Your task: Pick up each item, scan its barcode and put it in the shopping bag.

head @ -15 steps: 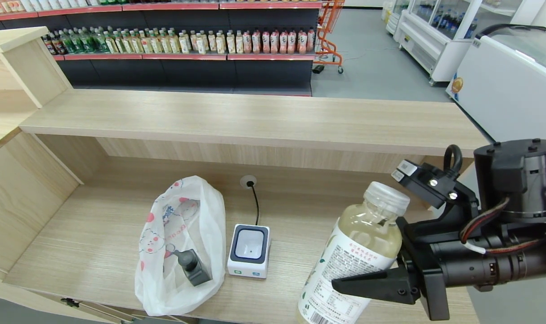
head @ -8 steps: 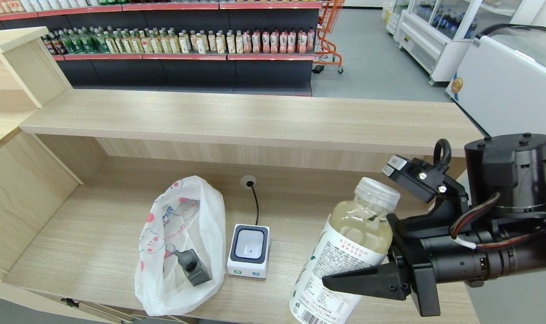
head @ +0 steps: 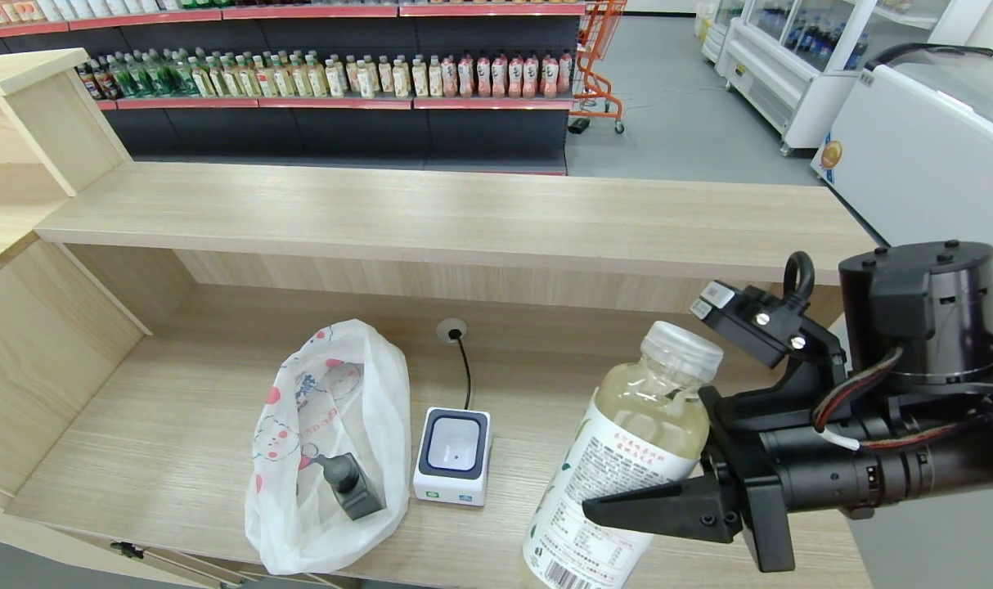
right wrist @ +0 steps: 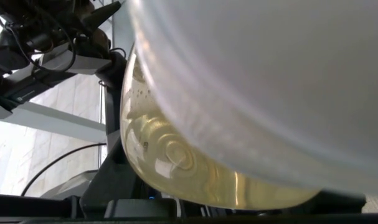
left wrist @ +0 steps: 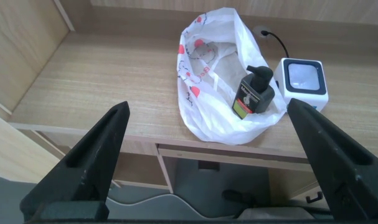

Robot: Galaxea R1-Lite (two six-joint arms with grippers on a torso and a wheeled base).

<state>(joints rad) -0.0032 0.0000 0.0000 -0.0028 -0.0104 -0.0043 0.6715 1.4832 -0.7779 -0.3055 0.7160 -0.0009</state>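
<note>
In the lower right of the head view, the right gripper (head: pixel 627 491) clamps a clear plastic bottle of pale yellow drink with a white label (head: pixel 627 425), held tilted above the light wooden counter (head: pixel 177 442), cap toward the upper right. Its barcode (head: pixel 555 575) sits at the frame's bottom edge. At lower centre stands a white box scanner with a dark-rimmed window (head: pixel 452 455). Just left of it lies a white plastic shopping bag with red and blue print (head: pixel 366 384), holding a dark pump bottle (head: pixel 351 484). The left gripper (left wrist: pixel 208 107) hangs wide and empty.
</note>
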